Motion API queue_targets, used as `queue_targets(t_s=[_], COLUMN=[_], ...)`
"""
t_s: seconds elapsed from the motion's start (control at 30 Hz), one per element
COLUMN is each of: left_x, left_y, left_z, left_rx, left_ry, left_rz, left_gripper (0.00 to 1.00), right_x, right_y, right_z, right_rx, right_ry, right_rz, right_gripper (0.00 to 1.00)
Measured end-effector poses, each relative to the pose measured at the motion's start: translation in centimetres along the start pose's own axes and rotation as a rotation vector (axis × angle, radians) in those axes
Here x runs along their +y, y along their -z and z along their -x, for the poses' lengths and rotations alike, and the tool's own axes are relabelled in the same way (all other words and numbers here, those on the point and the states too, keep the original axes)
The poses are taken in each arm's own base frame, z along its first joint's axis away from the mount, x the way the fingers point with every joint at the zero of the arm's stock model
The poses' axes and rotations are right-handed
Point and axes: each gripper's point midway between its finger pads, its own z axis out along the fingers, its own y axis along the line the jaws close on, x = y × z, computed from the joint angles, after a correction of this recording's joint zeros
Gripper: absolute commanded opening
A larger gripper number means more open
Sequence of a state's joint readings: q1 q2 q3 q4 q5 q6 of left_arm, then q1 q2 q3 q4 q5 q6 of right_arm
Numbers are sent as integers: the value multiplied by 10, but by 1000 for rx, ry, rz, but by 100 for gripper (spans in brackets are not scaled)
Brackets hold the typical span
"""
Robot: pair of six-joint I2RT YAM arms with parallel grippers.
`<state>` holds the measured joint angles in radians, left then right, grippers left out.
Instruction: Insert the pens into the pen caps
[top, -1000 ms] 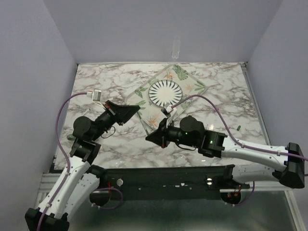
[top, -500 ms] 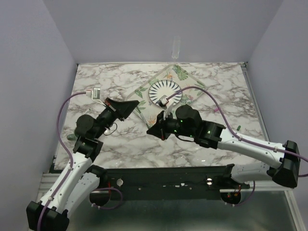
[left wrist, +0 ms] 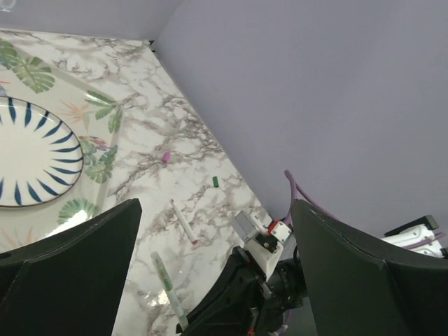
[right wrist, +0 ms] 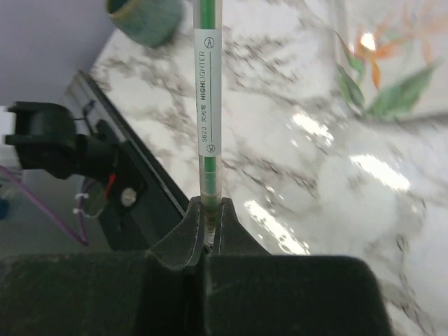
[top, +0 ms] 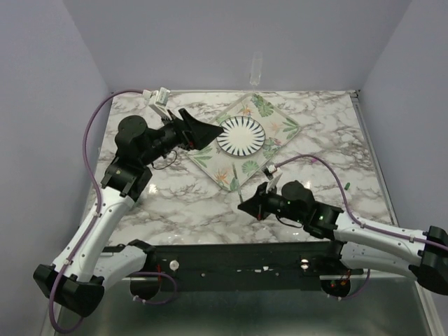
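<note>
Green highlighter point(top: 238, 190), top view: we see it clamped in the closed right gripper point(top: 246, 204), lifted above the table point(top: 175, 203) by its near edge.
Left gripper, top view: the left gripper point(top: 204, 131) hangs over the left edge of the leaf-print tray point(top: 287, 126), jaws spread wide and holding nothing.
Green cap, top view: the green cap point(top: 347, 185) lies alone near the table's right edge, well apart from the green highlighter.
Left wrist view: between the wide-apart fingers point(left wrist: 70, 266) we make out a pink cap point(left wrist: 166, 157), the green cap point(left wrist: 215, 181) and a pink pen point(left wrist: 183, 222), all loose on the marble.
Right wrist view: the shut fingers point(right wrist: 178, 241) pinch the lower end of the green highlighter point(right wrist: 208, 105), and its barrel points out sideways.
Progress: we judge that one pen is picked up and none is capped. Both caps and the pink pen are left to handle.
</note>
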<state>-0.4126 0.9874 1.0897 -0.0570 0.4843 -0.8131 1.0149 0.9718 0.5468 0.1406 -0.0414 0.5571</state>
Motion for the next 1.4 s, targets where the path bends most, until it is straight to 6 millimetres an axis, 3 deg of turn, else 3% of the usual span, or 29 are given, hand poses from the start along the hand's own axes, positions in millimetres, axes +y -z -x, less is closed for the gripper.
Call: queue_targets(t_s=[0.07, 0.17, 0.37, 0.5, 0.57, 0.83, 1.23, 1.4], left_x=[4, 23, 89, 124, 129, 129, 130, 130], left_y=[-1, 1, 28, 49, 53, 62, 64, 64], left_z=[1, -3, -20, -32, -30, -19, -16, -16], left_rx=[5, 8, -50, -57, -71, -117, -130, -131], left_ry=[-26, -70, -182, -223, -240, -275, -282, -282], left_rz=[18, 100, 358, 505, 536, 570, 583, 583], left_gripper=[99, 99, 99, 99, 99, 99, 99, 99], right_x=[-24, -51, -111, -135, -142, -151, -151, -145], right_y=[7, 12, 22, 24, 25, 22, 22, 25], right_z=[-25, -45, -88, -103, -107, -114, -112, -103], right_rx=[41, 81, 211, 288, 308, 372, 385, 385], right_ry=[-52, -130, -216, -200, -187, -152, -136, -127], right_rz=[-89, -232, -600, -766, -813, -883, -883, -870], right_gripper=[1, 1, 2, 7, 14, 32, 38, 39])
